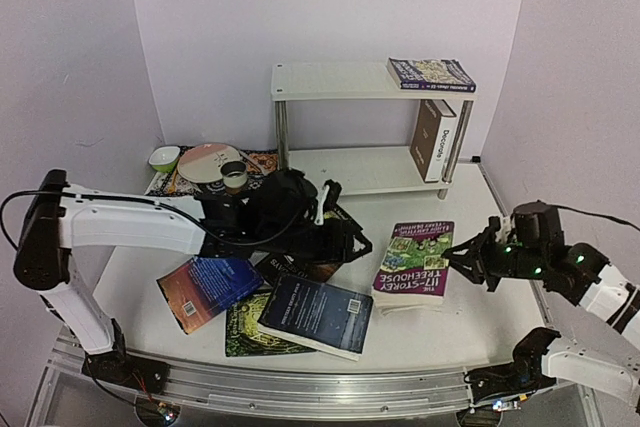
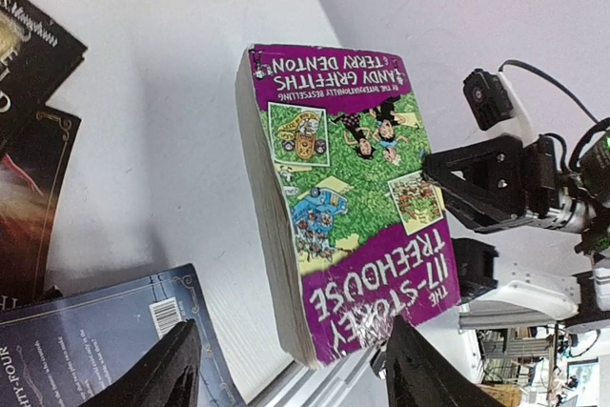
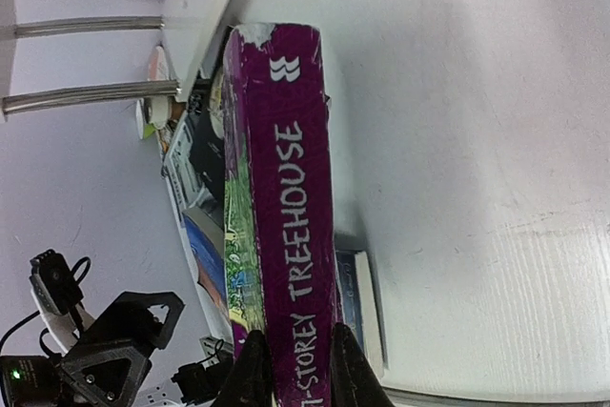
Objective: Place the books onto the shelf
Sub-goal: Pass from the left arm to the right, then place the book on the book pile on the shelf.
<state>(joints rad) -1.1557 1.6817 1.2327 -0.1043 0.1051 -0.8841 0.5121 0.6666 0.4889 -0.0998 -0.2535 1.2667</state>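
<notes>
Your right pincer (image 3: 291, 374) clamped on the spine of the thick purple Treehouse paperback (image 1: 415, 259), centre-right of frame, your left pincer (image 2: 289, 355) spread wide, holding nothing.

- I see a white table (image 1: 440, 332): loose book pile (image 1: 318, 312) centre-left, purple Treehouse paperback (image 1: 415, 257) to its right, patterned mat (image 1: 262, 161) back-left.
- Shelf (image 1: 330, 80) at the back: purple book (image 1: 430, 73) flat on top tier, thick book (image 1: 432, 139) upright on lower tier.

Purple Treehouse book (image 2: 348, 207), spread fingers (image 2: 172, 369) — dark-blue book (image 2: 114, 331)
</notes>
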